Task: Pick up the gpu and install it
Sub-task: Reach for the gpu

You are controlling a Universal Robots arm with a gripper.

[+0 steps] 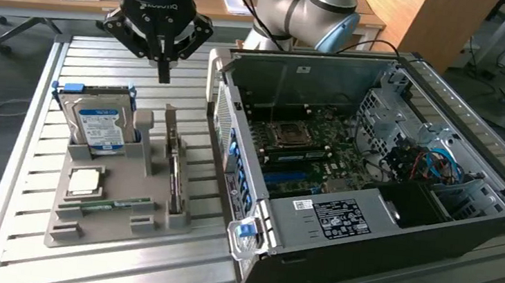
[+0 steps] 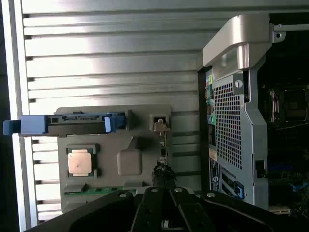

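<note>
Items before you, operator:

1. Black two-finger gripper (image 1: 164,74) on the grey robot arm (image 1: 314,8). You have the fingers pressed together with nothing between them. It hangs in the air near the far end of the holder and touches nothing.
2. Thin green circuit-board gpu with a silver metal end bracket (image 1: 174,179). It stands on its edge in the slot along the side of the holder towards the exterior view's right, with the bracket end far. In the wrist view you see it edge-on (image 2: 163,145), in line with the fingers.
3. Flat grey plastic holder (image 1: 124,230), lying on the table near the exterior view's left.
4. Silver hard drive with a blue-white label and a blue carrier (image 1: 98,125), upright at the holder's far left.
5. Square silver processor chip (image 1: 84,181), flat in a pocket just nearer than the drive.
6. Narrow green memory stick (image 1: 119,204), lying at the holder's near part.
7. Open black and silver computer case (image 1: 430,228), on the exterior view's right beside the holder, with its green motherboard (image 1: 313,144) exposed.
8. Slatted aluminium table (image 1: 10,250), which bears all of these.
</note>
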